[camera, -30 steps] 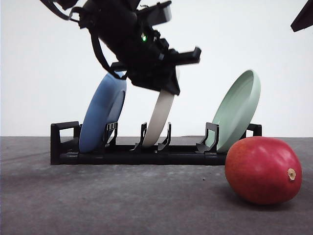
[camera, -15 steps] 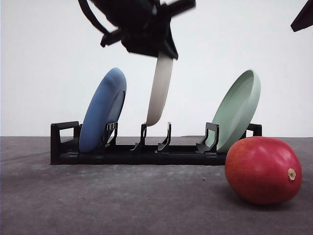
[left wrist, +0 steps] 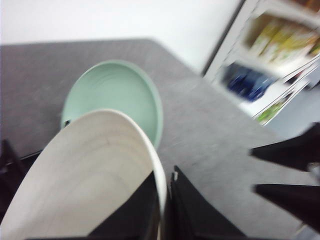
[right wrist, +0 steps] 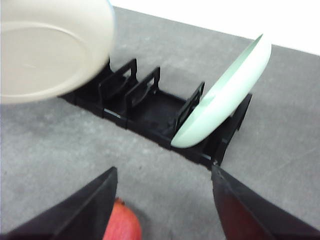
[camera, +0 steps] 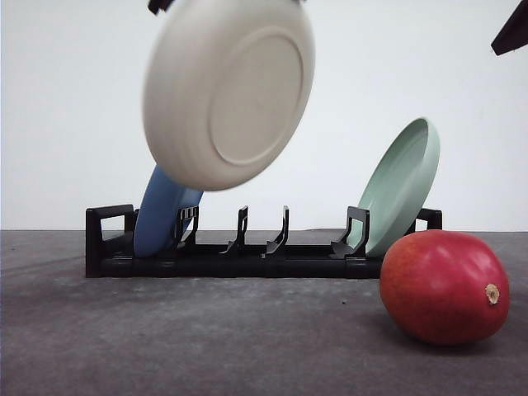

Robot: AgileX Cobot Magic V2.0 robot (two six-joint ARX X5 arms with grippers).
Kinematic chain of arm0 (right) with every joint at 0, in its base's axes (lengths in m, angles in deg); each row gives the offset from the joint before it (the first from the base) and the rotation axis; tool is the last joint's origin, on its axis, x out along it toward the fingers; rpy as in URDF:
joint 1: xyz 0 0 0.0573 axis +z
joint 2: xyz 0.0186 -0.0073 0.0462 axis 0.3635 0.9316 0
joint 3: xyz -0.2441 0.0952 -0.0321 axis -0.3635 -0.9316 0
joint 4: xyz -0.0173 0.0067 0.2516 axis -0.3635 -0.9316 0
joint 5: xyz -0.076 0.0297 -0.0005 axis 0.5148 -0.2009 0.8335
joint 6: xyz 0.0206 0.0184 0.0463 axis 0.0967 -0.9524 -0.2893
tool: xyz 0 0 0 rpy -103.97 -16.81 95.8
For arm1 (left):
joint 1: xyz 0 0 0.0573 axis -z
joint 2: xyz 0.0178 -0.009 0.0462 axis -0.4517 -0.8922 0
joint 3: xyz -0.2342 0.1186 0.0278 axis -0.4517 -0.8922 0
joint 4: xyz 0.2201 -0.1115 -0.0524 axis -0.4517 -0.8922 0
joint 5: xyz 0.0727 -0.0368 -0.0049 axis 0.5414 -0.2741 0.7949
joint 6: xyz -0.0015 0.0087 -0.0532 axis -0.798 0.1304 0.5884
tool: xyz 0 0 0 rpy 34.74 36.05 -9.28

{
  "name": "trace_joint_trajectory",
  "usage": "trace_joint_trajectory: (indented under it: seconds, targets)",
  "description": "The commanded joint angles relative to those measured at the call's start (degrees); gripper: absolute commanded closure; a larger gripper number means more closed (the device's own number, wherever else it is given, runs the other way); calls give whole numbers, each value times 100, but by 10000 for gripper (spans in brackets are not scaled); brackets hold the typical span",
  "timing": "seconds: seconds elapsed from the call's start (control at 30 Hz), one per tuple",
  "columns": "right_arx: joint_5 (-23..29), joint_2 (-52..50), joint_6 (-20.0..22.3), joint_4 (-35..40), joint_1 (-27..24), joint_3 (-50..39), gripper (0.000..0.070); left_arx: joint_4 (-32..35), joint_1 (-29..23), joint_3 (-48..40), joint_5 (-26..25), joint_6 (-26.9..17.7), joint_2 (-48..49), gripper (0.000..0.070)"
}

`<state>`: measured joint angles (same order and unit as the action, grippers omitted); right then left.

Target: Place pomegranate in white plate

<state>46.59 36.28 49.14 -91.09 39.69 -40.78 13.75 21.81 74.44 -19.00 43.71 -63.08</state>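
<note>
The white plate hangs in the air above the rack, its underside turned to the front camera. In the left wrist view my left gripper is shut on the white plate's rim. The pomegranate, red with a tan nub, lies on the table at the front right, in front of the rack's right end. My right gripper is open and holds nothing, hovering above the pomegranate, whose red edge shows between its fingers. The white plate also appears in the right wrist view.
A black plate rack stands across the grey table. A blue plate leans in its left slot and a pale green plate in its right slot; the middle slots hold nothing. Shelves stand beyond the table's edge.
The white plate has come up out of the rack's middle slot. It has risen, shifted left and turned from edge-on to underside-on. The pomegranate has not moved.
</note>
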Motion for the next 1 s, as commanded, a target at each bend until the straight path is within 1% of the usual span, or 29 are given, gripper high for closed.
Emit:
trace_joint_trajectory:
  seconds: [0.0,0.1,0.23,0.33,0.43,0.53,0.7,0.87,0.97]
  targets:
    - [4,17,-68,-6,26,107,318,426,110,-287,-30,228,161,688]
    - [2,17,-68,-106,26,107,318,1149,220,-914,-27,266,554,688]
    - [-4,17,-66,-250,26,107,318,1883,356,-1645,90,264,933,688]
    - [-12,17,-68,-335,26,107,318,2200,436,-2078,327,246,1074,688]
    - [-12,17,-66,-433,26,107,318,2367,535,-2393,346,22,1093,688]
    - [-12,17,-66,-502,26,107,318,2262,667,-2541,374,-637,1087,689]
    - [-12,17,-66,-519,26,107,318,1853,942,-2546,390,-2011,857,689]
    - [-10,17,-66,-519,26,107,318,1726,1152,-2545,405,-3141,268,689]
    - [-12,17,-66,-520,26,107,318,1713,1303,-2544,615,-3734,-126,689]
